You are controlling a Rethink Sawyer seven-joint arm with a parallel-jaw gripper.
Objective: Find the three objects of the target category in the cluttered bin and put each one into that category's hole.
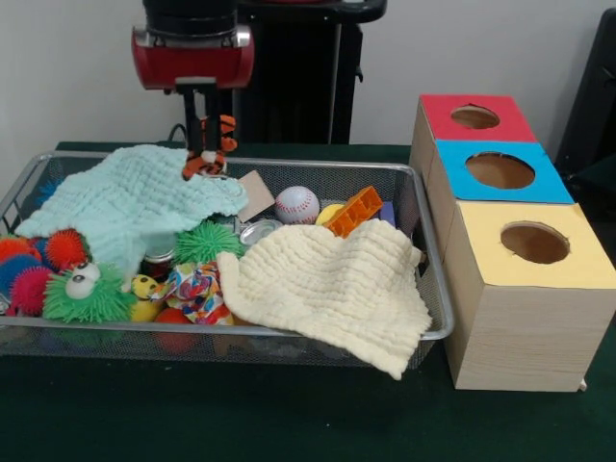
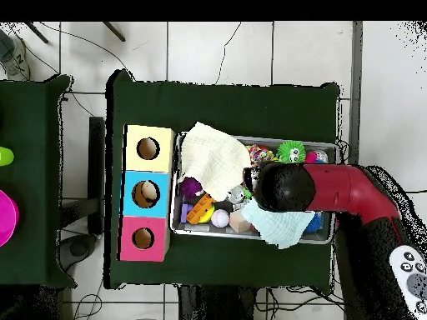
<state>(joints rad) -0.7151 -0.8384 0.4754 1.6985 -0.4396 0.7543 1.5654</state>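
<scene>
My gripper (image 1: 204, 137) hangs over the middle of the silver wire-mesh bin (image 1: 430, 252), shut on a small orange striped tiger toy (image 1: 205, 166) held just above a mint cloth. In the overhead view the arm's head (image 2: 283, 185) hides the gripper and the toy over the bin (image 2: 250, 237). A small yellow toy (image 1: 143, 287) lies half buried near the bin's front. The red-faced box's round hole (image 1: 474, 116) is far to the right, at the back of the box row; it also shows in the overhead view (image 2: 143, 238).
The bin holds a mint cloth (image 1: 135, 197), a cream cloth (image 1: 327, 284) draped over its front rim, a baseball (image 1: 296, 204), an orange brick (image 1: 353, 210) and several spiky balls (image 1: 65, 248). Blue-faced (image 1: 499, 170) and yellow-faced (image 1: 534, 243) boxes stand beside the red one.
</scene>
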